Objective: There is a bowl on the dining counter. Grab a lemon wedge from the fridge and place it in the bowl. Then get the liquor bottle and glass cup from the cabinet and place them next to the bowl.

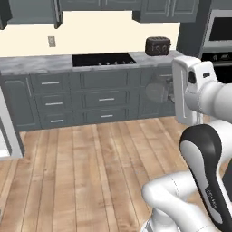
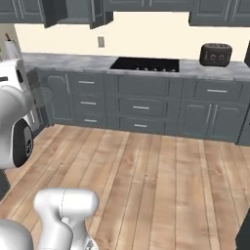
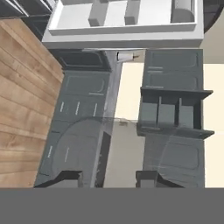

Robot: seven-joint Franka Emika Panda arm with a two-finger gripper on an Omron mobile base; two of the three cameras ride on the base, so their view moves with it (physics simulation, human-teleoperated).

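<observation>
Hand view shows jaws pinching the glass cup (image 3: 127,148); left base view adds toaster (image 1: 157,45).

Grey marble counter (image 1: 36,63) with black cooktop (image 1: 103,59), dark toaster (image 1: 157,45) on it.

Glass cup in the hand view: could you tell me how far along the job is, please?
Done: I cannot tell whether lemon wedge and bottle are already placed. In hand: the gripper looks closed on the translucent glass cup, facing the open cabinet. Left: set it next to the bowl.
</observation>
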